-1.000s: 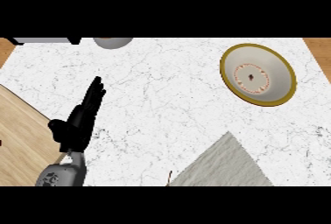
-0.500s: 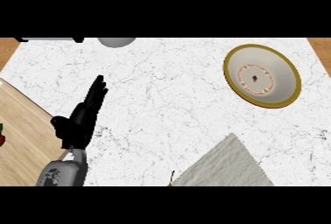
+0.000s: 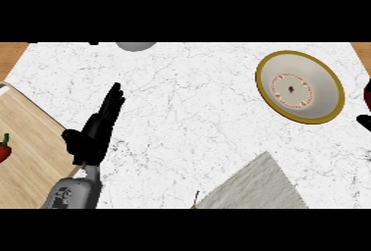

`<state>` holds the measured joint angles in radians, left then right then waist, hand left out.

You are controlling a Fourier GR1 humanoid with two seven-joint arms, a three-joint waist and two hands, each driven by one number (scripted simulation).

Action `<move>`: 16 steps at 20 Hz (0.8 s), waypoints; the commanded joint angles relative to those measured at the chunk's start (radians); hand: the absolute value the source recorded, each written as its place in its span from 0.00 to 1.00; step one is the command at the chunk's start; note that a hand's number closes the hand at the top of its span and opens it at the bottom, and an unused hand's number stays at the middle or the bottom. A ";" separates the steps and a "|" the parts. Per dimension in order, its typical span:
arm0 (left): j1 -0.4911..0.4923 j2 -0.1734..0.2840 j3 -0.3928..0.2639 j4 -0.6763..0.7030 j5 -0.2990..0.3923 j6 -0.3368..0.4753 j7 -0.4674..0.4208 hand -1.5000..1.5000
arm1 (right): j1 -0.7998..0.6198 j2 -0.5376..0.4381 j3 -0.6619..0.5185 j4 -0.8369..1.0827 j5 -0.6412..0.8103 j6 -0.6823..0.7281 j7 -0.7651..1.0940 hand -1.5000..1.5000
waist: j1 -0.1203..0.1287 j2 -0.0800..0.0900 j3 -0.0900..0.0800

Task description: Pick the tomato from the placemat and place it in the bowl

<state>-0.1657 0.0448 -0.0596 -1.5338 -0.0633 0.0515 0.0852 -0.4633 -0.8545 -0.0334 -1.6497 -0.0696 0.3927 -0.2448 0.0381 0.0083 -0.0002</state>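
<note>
The white marble counter (image 3: pixel 188 98) carries a round cream bowl with a gold rim (image 3: pixel 299 87) at about two o'clock. A grey, coarse-textured placemat (image 3: pixel 257 186) juts in at about five o'clock; no tomato shows on it, only a thin brown stem-like tip (image 3: pixel 196 198) at its near corner. A small red item (image 3: pixel 4 149) peeks in at nine o'clock, over a pale wooden board (image 3: pixel 29 157); whether it is the tomato I cannot tell. The left hand (image 3: pixel 98 132) stands at about eight o'clock, open, fingers straight and pointing to twelve, holding nothing. At three o'clock dark shapes at the edge (image 3: pixel 366 105) may be the right hand; its state cannot be told. It would be the nearer one to the bowl.
</note>
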 commanded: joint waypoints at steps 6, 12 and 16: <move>-0.012 -0.031 -0.023 0.003 -0.027 0.028 0.021 0.50 | -0.207 0.180 0.136 0.487 0.347 -0.163 -0.240 1.00 | -0.001 0.003 0.001; -0.058 -0.001 0.013 -0.008 -0.002 0.005 0.039 0.50 | -0.350 0.225 0.147 0.835 0.474 -0.224 -0.398 1.00 | 0.001 0.004 0.001; -0.014 0.004 0.016 0.011 0.004 -0.011 -0.005 0.50 | -0.415 0.250 0.178 1.021 0.525 -0.188 -0.463 1.00 | 0.007 0.007 0.001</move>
<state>-0.1764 0.0493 -0.0474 -1.5339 -0.0580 0.0404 0.0890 -0.8209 -0.6253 0.1175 -0.7970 0.4022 0.1771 -0.6360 0.0456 0.0145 0.0009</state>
